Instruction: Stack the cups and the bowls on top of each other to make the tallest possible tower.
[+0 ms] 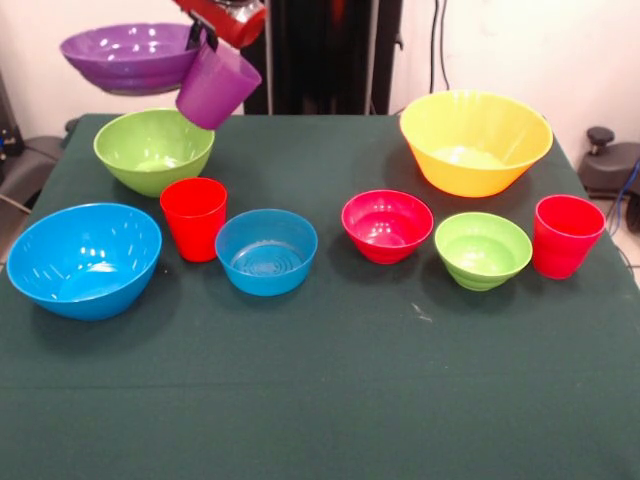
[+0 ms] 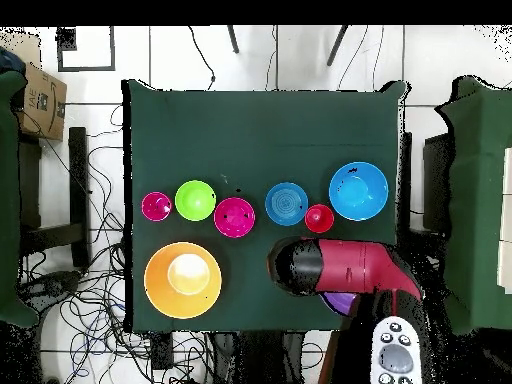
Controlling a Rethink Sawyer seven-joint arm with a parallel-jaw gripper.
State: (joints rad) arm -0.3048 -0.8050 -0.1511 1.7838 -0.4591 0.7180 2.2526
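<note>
Large blue bowl point(image 1: 84, 258) near table edge point(image 1: 20, 215).

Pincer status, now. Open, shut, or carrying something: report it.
Pincer: fingers hidden under the arm, so open or shut cannot be told. The purple cup and purple bowl hang in the air at it, above the table.

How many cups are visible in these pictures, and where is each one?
3. One red cup stands between the big blue bowl and the small blue bowl; another red cup stands at the row's right end; the purple cup hangs tilted, lifted under the arm. None seems hidden.
</note>
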